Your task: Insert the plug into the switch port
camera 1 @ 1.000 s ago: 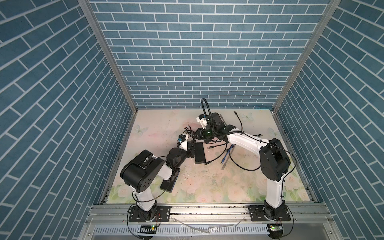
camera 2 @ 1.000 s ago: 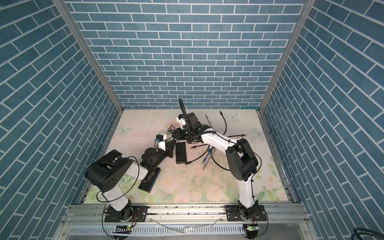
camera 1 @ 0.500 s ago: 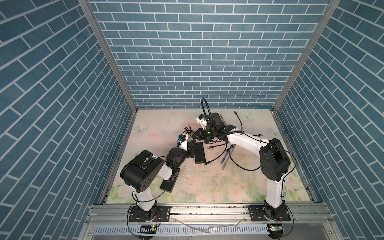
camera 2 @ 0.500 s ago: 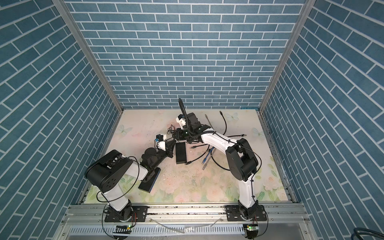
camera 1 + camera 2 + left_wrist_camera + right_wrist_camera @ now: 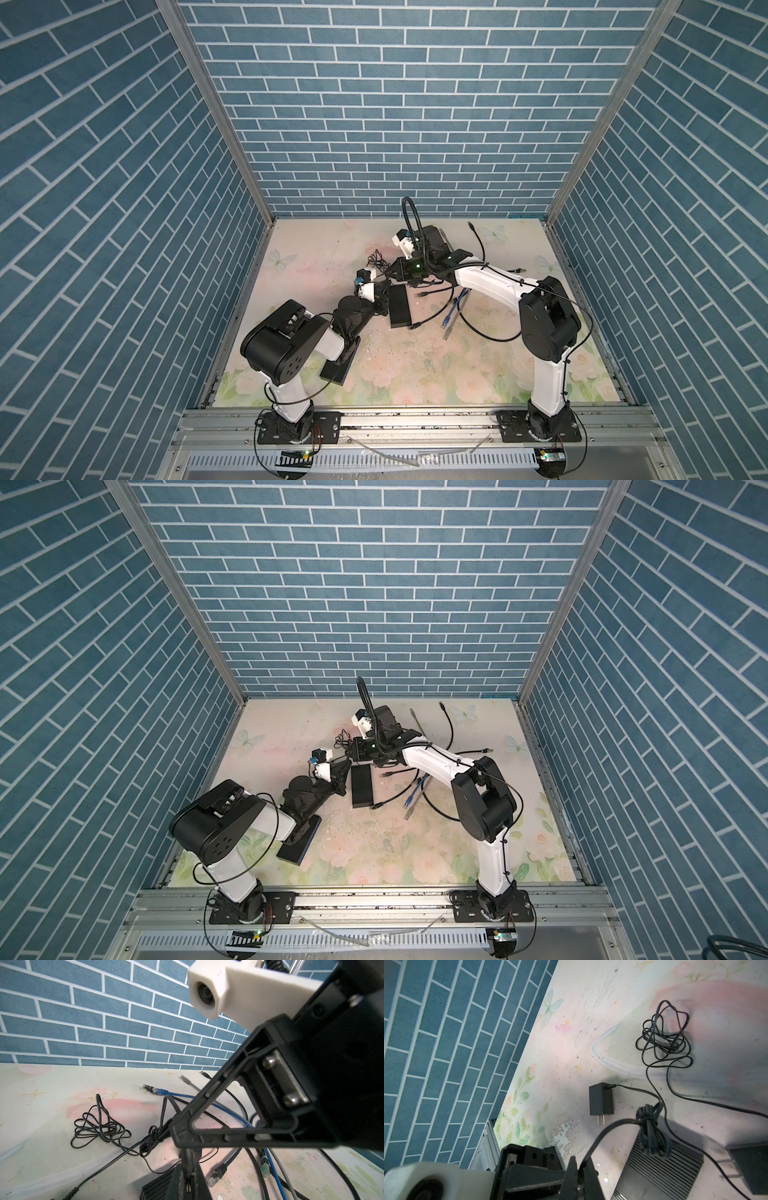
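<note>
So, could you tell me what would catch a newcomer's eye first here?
The left gripper and right gripper meet tip to tip mid-table, at the far end of the black network switch, the right one pinching a thin black power cord. Right of the switch sprawl loose Ethernet cables, black, blue and grey.

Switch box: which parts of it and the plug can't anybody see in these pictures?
Switch ports: the right wrist view shows only its ribbed top, cut off by the frame edge; too small in both top views.
Plug tip: the black cable vanishes between the fingers of the right gripper.
Left gripper: its own closed fingers hide anything pinched, left wrist view.
</note>
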Controlling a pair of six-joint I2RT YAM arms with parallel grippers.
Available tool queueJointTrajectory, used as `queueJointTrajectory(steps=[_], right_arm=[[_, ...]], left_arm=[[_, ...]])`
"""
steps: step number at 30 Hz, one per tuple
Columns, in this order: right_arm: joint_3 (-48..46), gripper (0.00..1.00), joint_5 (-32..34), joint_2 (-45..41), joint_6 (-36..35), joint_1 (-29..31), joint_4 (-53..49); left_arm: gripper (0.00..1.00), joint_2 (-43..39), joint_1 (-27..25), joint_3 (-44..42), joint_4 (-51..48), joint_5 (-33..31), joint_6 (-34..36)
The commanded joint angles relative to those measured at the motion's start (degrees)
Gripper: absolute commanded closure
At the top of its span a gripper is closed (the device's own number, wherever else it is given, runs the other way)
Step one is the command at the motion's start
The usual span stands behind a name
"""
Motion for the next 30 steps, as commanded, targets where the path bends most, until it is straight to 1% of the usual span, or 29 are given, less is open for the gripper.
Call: queueJointTrajectory(steps=[1, 2, 3, 4, 5, 6, 7, 8, 9, 11, 12, 18, 23, 27, 30], right_arm=[[-0.19, 1.00, -1.84, -0.05, 1.14, 0.57, -0.06], [-0.15, 1.00, -1.54, -0.05, 1.34, 0.48, 0.28], [-0.19, 1.00, -1.16, -0.03, 1.51, 0.39, 0.72], [-0.14, 1.00, -0.79, -0.08, 1.61, 0.31, 1.02], [-0.12, 1.00, -0.34, -0.04, 1.71, 0.24, 1.23], [0.02, 1.00, 0.16, -0.05, 1.71, 0.04, 1.18], [0.18, 1.00, 0.47, 0.02, 1.71, -0.04, 1.15], [0.27, 1.00, 0.67, 0.03, 1.67, -0.27, 1.22], [0.24, 1.00, 0.71, 0.03, 1.71, -0.43, 1.23], [0.25, 1.00, 1.09, 0.07, 1.54, -0.75, 1.15], [0.18, 1.00, 1.39, 0.03, 1.32, -0.84, 1.08], [-0.11, 1.00, 3.07, 0.17, -0.19, -1.41, -0.14], [-0.76, 1.00, 3.67, -0.23, -1.34, -2.14, -1.26], [-0.79, 1.00, 2.79, -0.23, -1.97, -2.79, -1.67], [-0.80, 1.00, 2.10, -0.14, -2.48, -3.21, -2.08]], left_arm=[[0.81, -0.93, -0.20, -0.91, -0.73, -1.65, -0.14], [0.72, -1.63, -0.08, -0.99, -2.37, -1.93, -0.51], [0.58, -2.60, -0.09, -1.00, -4.60, -2.27, -0.87], [0.51, -3.63, -0.05, -0.88, -6.99, -2.40, -1.18], [0.38, -5.12, -0.04, -0.79, -10.66, -2.51, -1.50], [0.22, -7.09, 0.00, -0.40, -15.44, -2.75, -1.98], [0.14, -9.09, 0.16, 0.28, -20.16, -2.81, -2.27], [0.03, -11.59, 0.24, 1.43, -27.54, -3.10, -2.41], [0.00, -14.24, 0.26, 3.29, -36.06, -3.65, -2.27], [0.00, -18.31, 0.22, 8.26, -53.58, -5.85, -0.76], [0.00, -19.79, 0.27, 10.48, -60.65, -7.00, 0.05], [0.00, -23.53, 0.26, 17.62, -84.52, -11.75, 1.44], [0.00, -23.78, 0.28, 24.44, -104.43, -12.36, 0.75], [0.00, -26.54, 0.24, 25.90, -114.71, -11.28, -1.66], [0.00, -30.50, 0.17, 25.45, -119.48, -8.08, -2.14]])
